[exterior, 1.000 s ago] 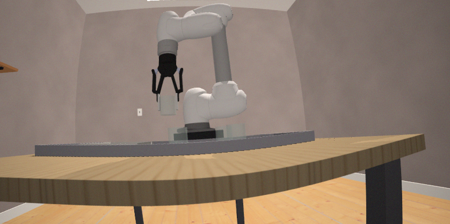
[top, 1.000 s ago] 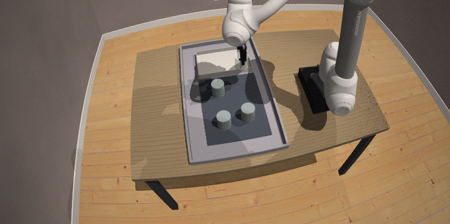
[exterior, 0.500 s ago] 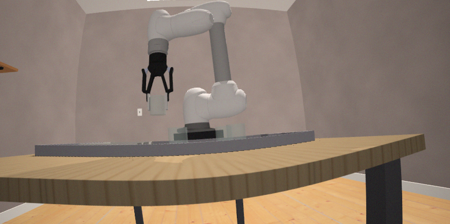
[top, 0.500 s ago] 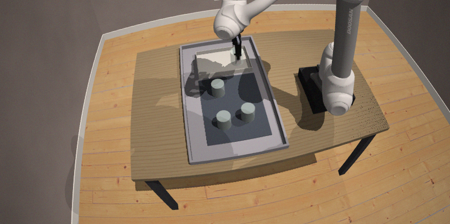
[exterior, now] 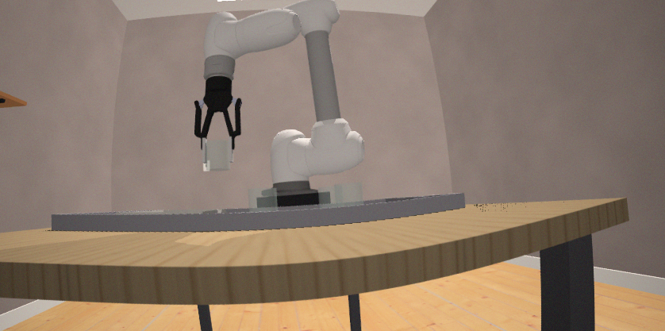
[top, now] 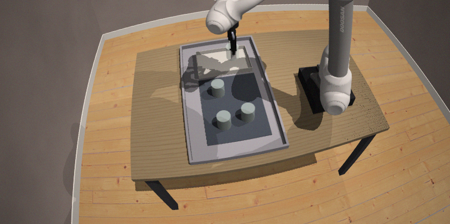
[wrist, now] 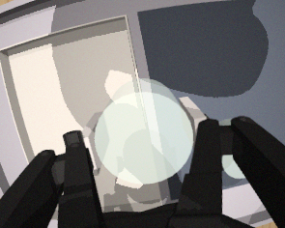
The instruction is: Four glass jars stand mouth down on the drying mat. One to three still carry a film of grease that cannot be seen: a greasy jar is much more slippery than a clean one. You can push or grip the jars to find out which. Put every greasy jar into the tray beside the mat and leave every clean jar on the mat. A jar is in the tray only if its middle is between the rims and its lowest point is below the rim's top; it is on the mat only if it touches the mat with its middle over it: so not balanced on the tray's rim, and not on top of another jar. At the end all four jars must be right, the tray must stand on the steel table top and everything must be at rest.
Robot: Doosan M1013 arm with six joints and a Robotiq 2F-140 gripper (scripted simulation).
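My gripper (exterior: 217, 154) is shut on a glass jar (exterior: 218, 155) and holds it high above the pale tray (top: 223, 60). In the wrist view the jar (wrist: 143, 138) sits between the black fingers, over the tray's right part (wrist: 74, 98) near its rim. In the top view the gripper (top: 233, 49) hangs over the tray's far right part, and the held jar is barely visible. Three other jars stand mouth down on the dark mat (top: 234, 108): one near the tray (top: 217, 87), one at the front middle (top: 223, 119), one at the front right (top: 247, 112).
The tray and the mat lie inside a long grey steel top with raised rims (top: 231, 96) on a wooden table. The arm's base (top: 325, 89) stands to the right of it.
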